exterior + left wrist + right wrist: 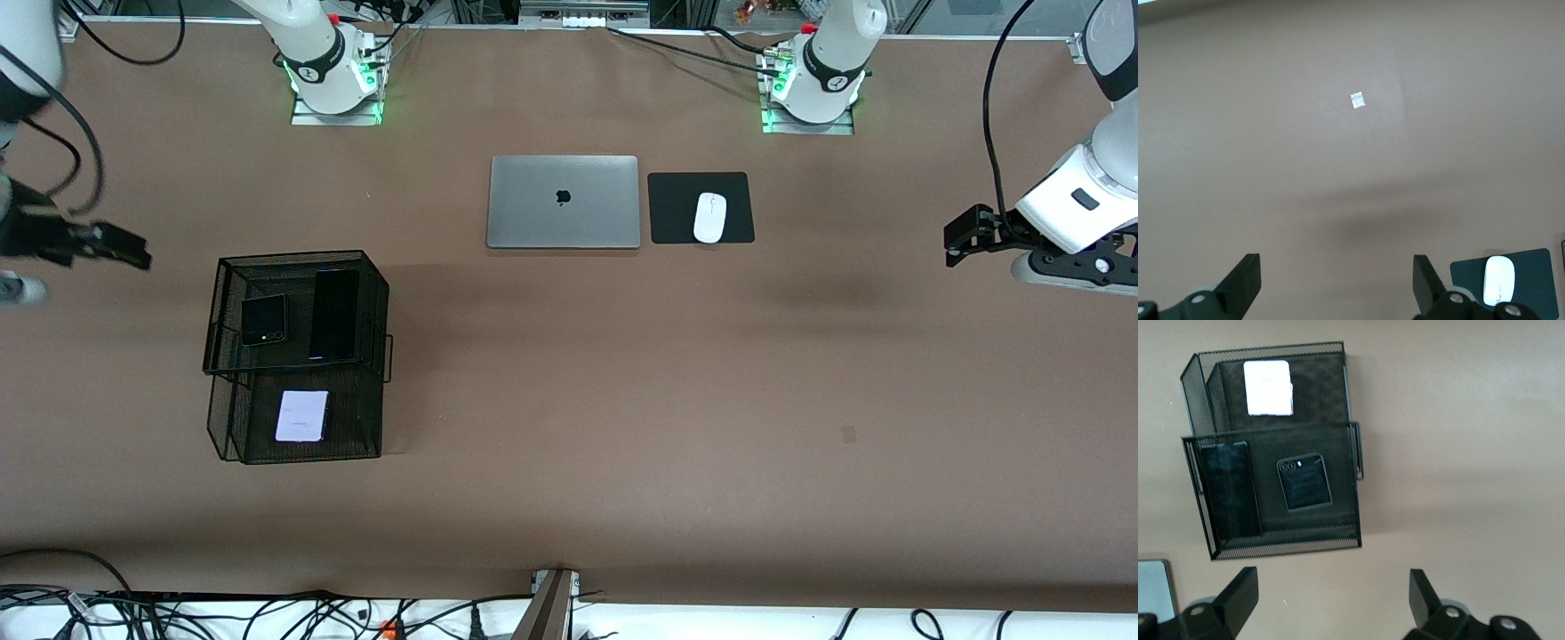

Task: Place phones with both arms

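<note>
A black mesh two-tier tray (pixel 302 255) stands toward the right arm's end of the table. Its upper tier holds a small near-square black phone (pixel 264 320) with a light dot, and beside it a long slim black phone (pixel 334 314). A pale lilac-white phone (pixel 302 416) lies in the lower tier, nearer the front camera. All three show in the right wrist view: pale phone (pixel 1268 388), long phone (pixel 1230 490), small phone (pixel 1305 482). My right gripper (pixel 140 258) (pixel 1333 593) hangs open and empty over the table beside the tray. My left gripper (pixel 951 247) (pixel 1337 280) is open and empty over bare table at the left arm's end.
A closed grey laptop (pixel 564 202) lies mid-table near the bases, with a white mouse (pixel 709 217) on a black pad (pixel 738 191) beside it. The mouse (pixel 1498 279) also shows in the left wrist view. A small white scrap (pixel 1357 100) lies on the table.
</note>
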{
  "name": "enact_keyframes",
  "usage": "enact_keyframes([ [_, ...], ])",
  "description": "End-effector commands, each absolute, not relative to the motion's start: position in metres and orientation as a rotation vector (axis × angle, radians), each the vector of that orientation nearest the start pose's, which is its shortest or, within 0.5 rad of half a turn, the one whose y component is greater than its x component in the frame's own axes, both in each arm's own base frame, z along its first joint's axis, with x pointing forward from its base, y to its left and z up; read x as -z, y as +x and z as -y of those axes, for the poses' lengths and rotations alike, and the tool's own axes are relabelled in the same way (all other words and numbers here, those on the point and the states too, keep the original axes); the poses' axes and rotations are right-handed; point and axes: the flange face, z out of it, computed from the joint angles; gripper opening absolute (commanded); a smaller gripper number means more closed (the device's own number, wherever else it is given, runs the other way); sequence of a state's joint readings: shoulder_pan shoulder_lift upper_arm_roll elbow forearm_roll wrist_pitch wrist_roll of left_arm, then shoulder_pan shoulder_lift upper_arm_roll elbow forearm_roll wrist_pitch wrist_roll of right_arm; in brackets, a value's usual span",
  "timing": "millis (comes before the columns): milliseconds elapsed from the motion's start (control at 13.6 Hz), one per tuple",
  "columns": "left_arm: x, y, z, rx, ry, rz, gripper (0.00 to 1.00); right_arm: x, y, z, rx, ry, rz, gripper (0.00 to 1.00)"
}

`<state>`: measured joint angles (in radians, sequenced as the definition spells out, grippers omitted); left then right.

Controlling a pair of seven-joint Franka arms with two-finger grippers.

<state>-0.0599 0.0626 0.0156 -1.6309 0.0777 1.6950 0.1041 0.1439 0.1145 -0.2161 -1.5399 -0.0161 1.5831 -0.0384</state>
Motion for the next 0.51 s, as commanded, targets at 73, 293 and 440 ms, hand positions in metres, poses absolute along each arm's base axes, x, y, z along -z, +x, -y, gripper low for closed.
enact_keyframes([
  [73,-0.5772,0.5836,0.0185,-0.006,-3.077,-0.266,1.00,-0.5795,0.5623,0.0406,-0.115,-3.177,-0.048,1.00],
  [293,-0.5802,0.5841,0.0194,0.006,-3.077,-0.268,1.00,-0.5797,0.5622,0.0386,-0.129,-3.176,-0.063,1.00],
  [440,-0.5793,0.5844,0.0220,0.004,-3.075,-0.276,1.00,-0.5788,0.5627,0.0376,-0.131,-3.174,-0.063,1.00],
])
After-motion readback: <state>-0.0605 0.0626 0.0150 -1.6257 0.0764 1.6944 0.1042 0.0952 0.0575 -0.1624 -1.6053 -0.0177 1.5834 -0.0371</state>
